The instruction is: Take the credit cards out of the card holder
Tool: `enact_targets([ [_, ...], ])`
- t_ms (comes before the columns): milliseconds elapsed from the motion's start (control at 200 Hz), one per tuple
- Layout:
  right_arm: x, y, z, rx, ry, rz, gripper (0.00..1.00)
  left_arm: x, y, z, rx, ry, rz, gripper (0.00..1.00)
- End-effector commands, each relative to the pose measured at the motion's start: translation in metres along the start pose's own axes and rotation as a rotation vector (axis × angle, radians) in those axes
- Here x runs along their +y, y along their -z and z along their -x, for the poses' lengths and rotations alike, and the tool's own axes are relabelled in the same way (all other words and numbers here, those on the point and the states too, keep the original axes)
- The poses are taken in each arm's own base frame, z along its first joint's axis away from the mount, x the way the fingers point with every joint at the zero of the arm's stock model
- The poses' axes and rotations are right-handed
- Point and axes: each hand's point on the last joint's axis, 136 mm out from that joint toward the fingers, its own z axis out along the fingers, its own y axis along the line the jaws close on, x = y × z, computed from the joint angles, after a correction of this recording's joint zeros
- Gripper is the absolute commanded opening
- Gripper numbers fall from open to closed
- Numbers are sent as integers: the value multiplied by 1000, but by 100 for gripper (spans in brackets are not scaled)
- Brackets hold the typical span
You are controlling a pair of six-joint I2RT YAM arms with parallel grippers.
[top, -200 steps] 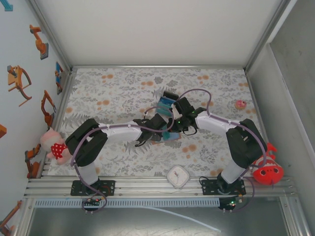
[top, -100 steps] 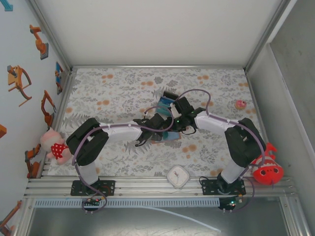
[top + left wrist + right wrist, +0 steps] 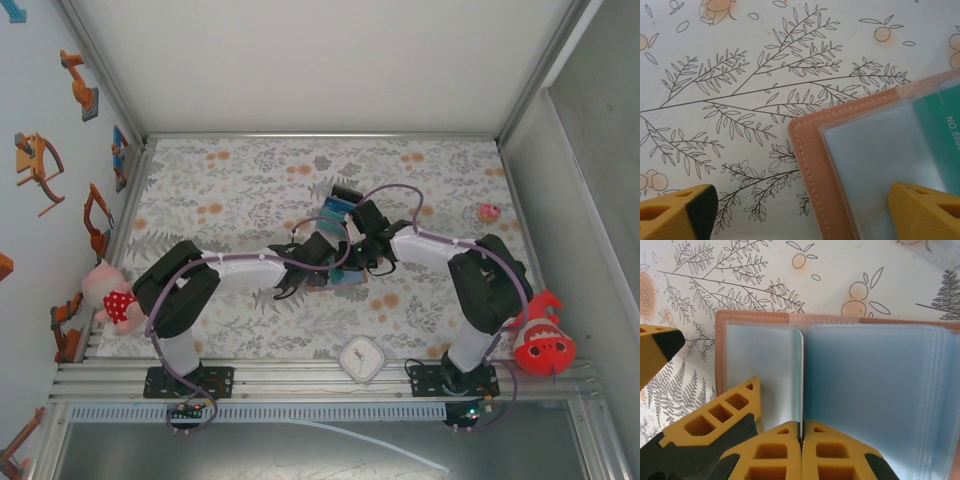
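Teal card (image 3: 940, 125) reads "NO 888", probably cut off. The left gripper (image 3: 801, 212) straddles the card holder (image 3: 810, 165) corner, jaws apart. The right gripper (image 3: 801, 440) is closed, pinching a clear sleeve (image 3: 798, 380).

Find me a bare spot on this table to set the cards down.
Bare cloth runs along the back edge left of the loose cards, and again between those cards and the small pink toy. Around the open wallet mid-table it is crowded.

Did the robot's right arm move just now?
Yes. The right arm has swung left at its elbow, away from the red plush toy, which stayed put.
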Motion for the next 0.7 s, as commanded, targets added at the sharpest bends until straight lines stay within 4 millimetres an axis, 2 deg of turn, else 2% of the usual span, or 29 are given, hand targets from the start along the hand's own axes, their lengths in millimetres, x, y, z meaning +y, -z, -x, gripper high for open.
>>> enact_targets([
  [0, 2, 18, 9, -58, 41, -38, 0, 30, -4, -19, 51, -41, 85, 82],
  [150, 8, 36, 13, -95, 69, -48, 0, 33, -3, -15, 33, -91, 81, 73],
  [406, 17, 69, 26, -169, 160, -80, 0, 36, 2, -7, -4, -195, 67, 67],
  [556, 20, 80, 39, -194, 256, -121, 0, 34, 4, 0, -28, -241, 34, 56],
  [696, 28, 86, 57, -213, 378, -141, 0, 28, 2, 4, -41, -277, -30, 38],
])
